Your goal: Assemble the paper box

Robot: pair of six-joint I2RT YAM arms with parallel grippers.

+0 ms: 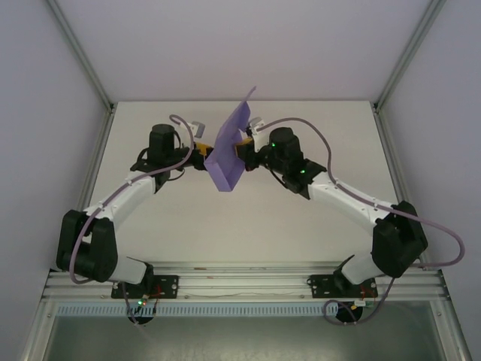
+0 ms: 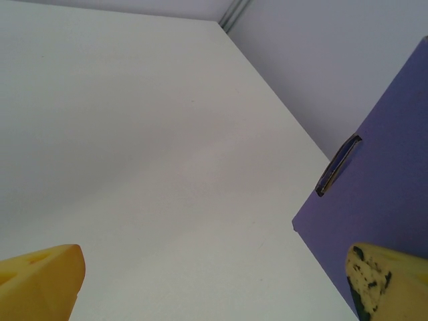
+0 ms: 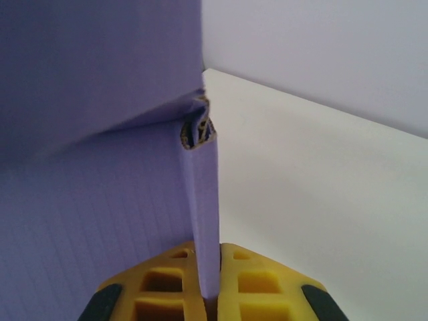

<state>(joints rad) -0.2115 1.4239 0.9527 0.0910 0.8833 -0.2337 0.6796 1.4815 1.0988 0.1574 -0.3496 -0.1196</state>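
Presently, in the top external view, the paper box [image 1: 228, 154] is held clear of the table [image 1: 248, 233] at upper centre of the frame. It stands as a tilted, partly folded sheet between the two arms. The right gripper [image 1: 242, 143] meets its right side, and the left gripper [image 1: 201, 147] sits just beside its left side. This hold probably presents the panels for folding.

Left wrist view: the left gripper [image 2: 214, 287] has its jaws spread wide and grips nothing. The box occupies the right edge of the frame, with a cut slot [image 2: 338, 166] visible. The lower-right finger [image 2: 384, 284] overlaps the sheet; contact cannot be confirmed.

Right wrist view: the right gripper [image 3: 208, 284] is clamped on a narrow folded panel that rises from bottom centre to a crumpled corner at mid-frame.
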